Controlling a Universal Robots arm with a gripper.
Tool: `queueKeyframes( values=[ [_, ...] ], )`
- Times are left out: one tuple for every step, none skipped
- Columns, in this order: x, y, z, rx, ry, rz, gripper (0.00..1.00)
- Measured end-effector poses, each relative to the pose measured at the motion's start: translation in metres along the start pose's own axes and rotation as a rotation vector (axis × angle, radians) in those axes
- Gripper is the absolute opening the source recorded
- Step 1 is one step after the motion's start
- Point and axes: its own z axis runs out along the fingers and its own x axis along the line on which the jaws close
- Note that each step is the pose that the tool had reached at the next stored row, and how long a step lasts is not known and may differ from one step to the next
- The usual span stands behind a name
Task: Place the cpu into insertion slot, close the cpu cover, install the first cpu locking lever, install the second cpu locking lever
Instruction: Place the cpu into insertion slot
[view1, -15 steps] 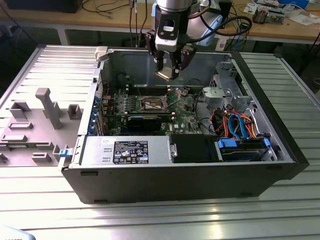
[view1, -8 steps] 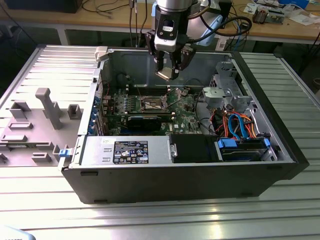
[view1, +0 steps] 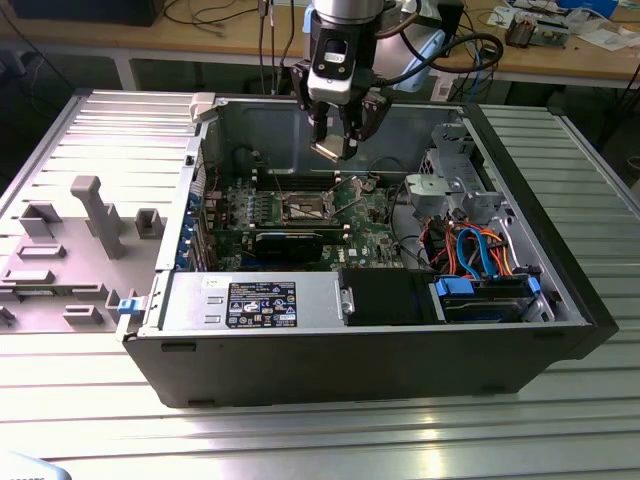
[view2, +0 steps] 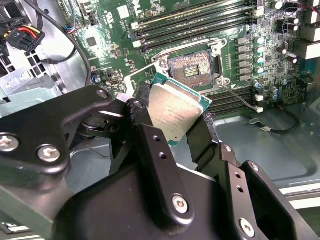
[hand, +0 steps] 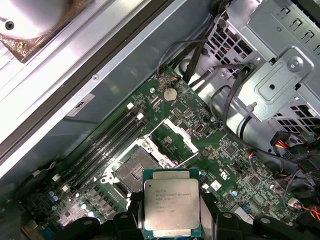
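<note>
My gripper (view1: 335, 148) hangs inside the open computer case, shut on the cpu (view1: 330, 152), well above the green motherboard. In both wrist views the cpu (view2: 175, 112) (hand: 172, 206) shows its pale silvery face, clamped by its edges between the black fingers (view2: 144, 117). The insertion slot (hand: 132, 168) (view2: 196, 67) (view1: 308, 208) lies bare below, its dark centre uncovered. Beside the slot the cpu cover (hand: 178, 136), a silvery frame, stands swung open. Thin wire levers (hand: 186, 160) stick up along the socket's sides.
Long memory slots (hand: 102, 145) run beside the socket. A metal drive cage (hand: 280, 80) with cable bundles (view1: 470, 250) sits to the exterior view's right. A black card (view1: 290, 240) lies just in front of the socket. The case walls (view1: 250, 120) ring the board.
</note>
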Motion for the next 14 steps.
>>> queueKeyframes(
  values=[
    [0.0000,0.0000,0.0001,0.0000,-0.0001,0.003,0.55],
    [0.0000,0.0000,0.0001,0.0001,-0.0001,0.004,0.55],
    [0.0000,0.0000,0.0001,0.0001,-0.0001,0.005,0.55],
    [0.0000,0.0000,0.0001,0.0001,-0.0002,0.008,0.55],
    [0.0000,0.0000,0.0002,0.0001,-0.0002,0.009,0.55],
    [0.0000,0.0000,0.0002,0.0001,-0.0003,0.010,0.55],
    [0.0000,0.0000,0.0002,0.0001,-0.0003,0.012,0.55],
    [0.0000,0.0000,0.0003,0.0001,-0.0003,0.013,0.55],
    [0.0000,0.0000,0.0003,0.0002,-0.0005,0.016,0.55],
    [0.0000,0.0000,0.0003,0.0002,-0.0005,0.018,0.55],
    [0.0000,0.0000,0.0004,0.0002,-0.0005,0.019,0.55],
    [0.0000,0.0000,0.0004,0.0002,-0.0006,0.021,0.55],
    [0.0000,0.0000,0.0004,0.0003,-0.0007,0.023,0.55],
    [0.0000,0.0000,0.0005,0.0003,-0.0007,0.025,0.55]
  ],
)
